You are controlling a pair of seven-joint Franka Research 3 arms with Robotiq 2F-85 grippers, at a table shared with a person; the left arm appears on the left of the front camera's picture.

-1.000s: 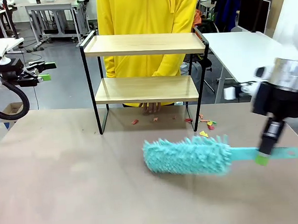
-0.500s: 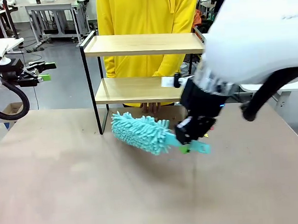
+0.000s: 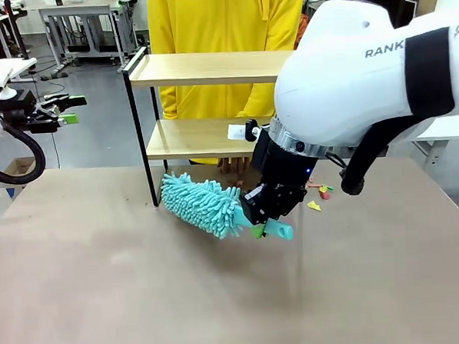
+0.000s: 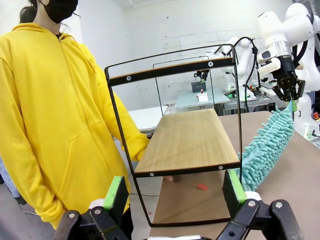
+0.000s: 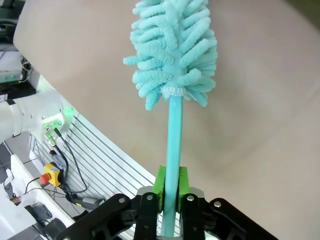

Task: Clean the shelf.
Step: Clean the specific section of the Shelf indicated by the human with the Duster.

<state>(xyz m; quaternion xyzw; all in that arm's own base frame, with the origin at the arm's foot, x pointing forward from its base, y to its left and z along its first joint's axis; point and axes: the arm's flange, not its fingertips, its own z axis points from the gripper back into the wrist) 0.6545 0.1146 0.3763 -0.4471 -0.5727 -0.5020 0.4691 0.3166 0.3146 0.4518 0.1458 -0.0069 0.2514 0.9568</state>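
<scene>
Leftward slid one duster [image 3: 202,203] beside one two-board shelf [image 3: 209,68].

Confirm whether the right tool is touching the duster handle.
Touching. In the right wrist view, the right tool has its green pads pressed against both sides of the teal duster handle, with no gap visible.

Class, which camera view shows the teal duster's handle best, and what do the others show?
The right wrist view: the handle runs full length from the fluffy head into the shut right end effector. In the front view its tip pokes past the arm; the left wrist view shows mainly the head.
</scene>
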